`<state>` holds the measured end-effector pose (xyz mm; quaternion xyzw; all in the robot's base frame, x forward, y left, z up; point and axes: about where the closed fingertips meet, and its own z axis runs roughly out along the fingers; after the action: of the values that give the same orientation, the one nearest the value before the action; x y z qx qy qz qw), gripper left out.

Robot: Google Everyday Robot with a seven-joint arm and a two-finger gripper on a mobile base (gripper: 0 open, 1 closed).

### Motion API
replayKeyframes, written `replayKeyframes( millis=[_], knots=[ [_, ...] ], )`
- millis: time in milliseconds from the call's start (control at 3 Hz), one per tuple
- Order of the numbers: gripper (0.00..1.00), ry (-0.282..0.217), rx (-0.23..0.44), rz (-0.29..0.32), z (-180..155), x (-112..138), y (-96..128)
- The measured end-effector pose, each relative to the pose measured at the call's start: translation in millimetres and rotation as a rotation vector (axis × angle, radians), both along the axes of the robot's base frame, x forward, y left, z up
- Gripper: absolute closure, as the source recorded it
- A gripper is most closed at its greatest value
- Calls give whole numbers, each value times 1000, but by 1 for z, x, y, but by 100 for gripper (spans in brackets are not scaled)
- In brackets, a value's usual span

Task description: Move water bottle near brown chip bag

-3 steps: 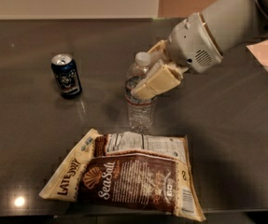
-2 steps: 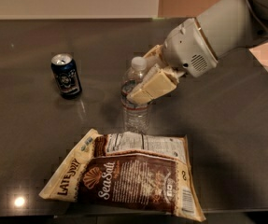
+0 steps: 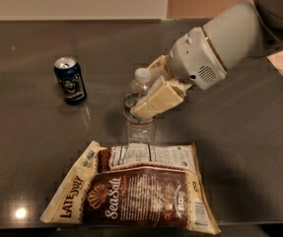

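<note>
1. The tool [image 3: 144,91] is above the middle of the desk [image 3: 239,147], at the end of a white arm [image 3: 220,46] reaching in from the upper right.
2. The tool is opening around the upper part of the water bottle [image 3: 141,127], with one cream finger [image 3: 157,99] across its near side and the other behind it.
3. The water bottle is upright, white cap on top, with its base on the desk.
4. The chip bag [image 3: 136,191] lies flat just in front of the bottle; whether they touch cannot be told.
5. A dark blue soda can [image 3: 70,80] stands upright near the bottle, apart from it.
</note>
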<state>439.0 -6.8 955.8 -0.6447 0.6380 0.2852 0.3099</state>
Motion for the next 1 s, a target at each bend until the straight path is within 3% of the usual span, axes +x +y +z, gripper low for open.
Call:
replayKeyframes(
  millis=[667,1000],
  knots=[
    [13,5,0,6,0,-7,4],
    [0,3,-1,9,1,-9,6]
  ],
)
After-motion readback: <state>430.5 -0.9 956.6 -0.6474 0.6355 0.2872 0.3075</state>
